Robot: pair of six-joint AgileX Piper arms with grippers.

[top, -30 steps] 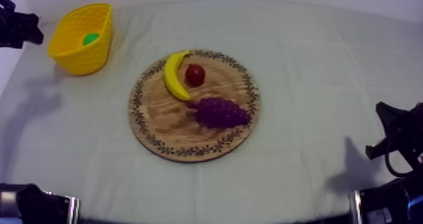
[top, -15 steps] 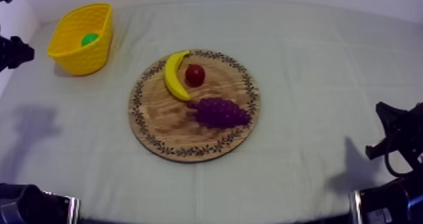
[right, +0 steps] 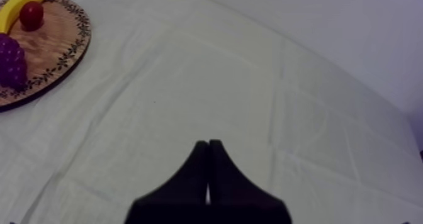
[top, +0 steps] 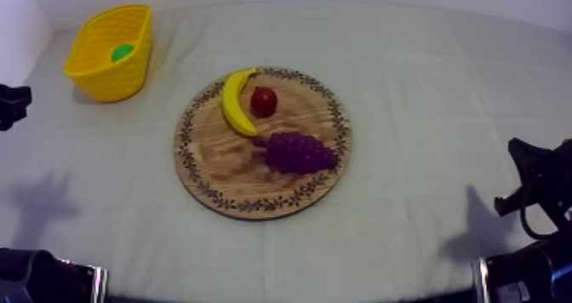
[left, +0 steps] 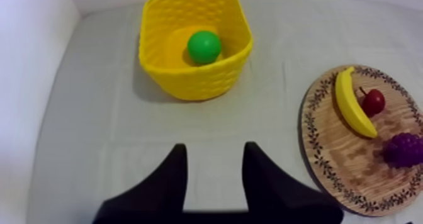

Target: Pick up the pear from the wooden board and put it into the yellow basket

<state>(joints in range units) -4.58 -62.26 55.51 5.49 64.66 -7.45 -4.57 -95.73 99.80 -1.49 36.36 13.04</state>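
Nearest, well to the right of the wooden board (top: 223,166), the right pincer (right: 208,146) sits low over bare cloth. Its two black fingers are pressed together into a narrow wedge and grip nothing. Well to the left of the board, the left pincer (left: 214,154) hangs above the worktop (top: 426,111) with its fingers spread apart and nothing between them. The left wrist view shows it facing the yellow basket (left: 189,85), with a stretch of bare cloth between the two.

On the board lie a banana (top: 236,104), a small red fruit (top: 264,101) just beside it, and a bunch of grapes (top: 298,151) on the board's nearer side. No pear lies on the board.

Farthest off, beyond the board and to its left, well apart from it, the basket stands upright. Inside it rests a round green fruit, which I take to be the pear (left: 204,46). It lies on the basket's floor, clear of both pincers.

As I judge it, the task is as good as done. The pear is off the board, inside the basket and free of any grip, and the other three fruits lie on the board where they belong. Nothing more seems to need lifting. At most, the left arm has to settle at its resting place to the left of the board.
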